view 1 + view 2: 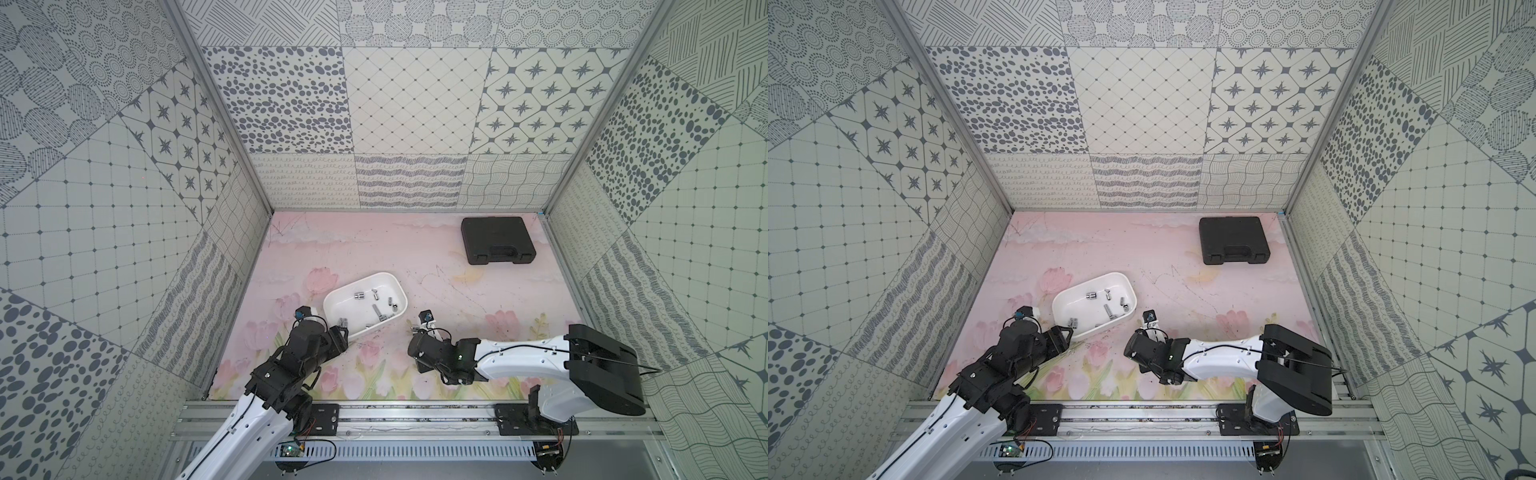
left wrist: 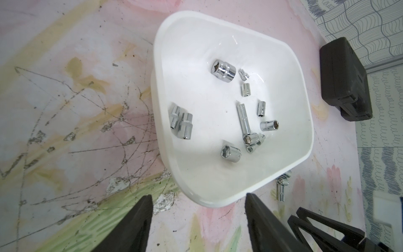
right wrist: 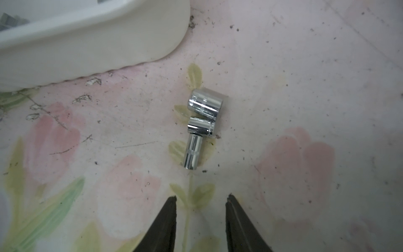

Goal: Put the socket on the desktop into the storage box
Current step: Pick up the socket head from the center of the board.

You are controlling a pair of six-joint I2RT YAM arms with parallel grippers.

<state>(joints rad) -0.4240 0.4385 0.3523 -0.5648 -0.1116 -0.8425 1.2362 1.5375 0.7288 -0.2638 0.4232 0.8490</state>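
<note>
While hovering low over the desk [image 3: 305,65], right pincer [image 3: 200,199] released: jaws parted, nothing between them. Just ahead of the tips, three chrome sockets [image 3: 200,127] lying on the desk in a touching clump (one fat, one middling, one slim). Close beside them, though apart, a rounded corner of the storage box [image 3: 87,48]. From the left wrist, the same sockets [image 2: 282,187] visible just outside the box's wall.

Inside the storage box [image 2: 196,54], about a dozen more scattered over the white floor, among them a large socket [image 2: 223,71].

Left pincer [image 2: 198,195] likewise released, jaws spread wide, with a corner of the box just ahead between the tips. Touching or not, impossible to tell.

In both top views, storage box [image 1: 347,309] [image 1: 1077,309] set between the two arms, and a shut black case [image 1: 496,239] [image 1: 1233,239] far back on the desk, well apart from it.
</note>
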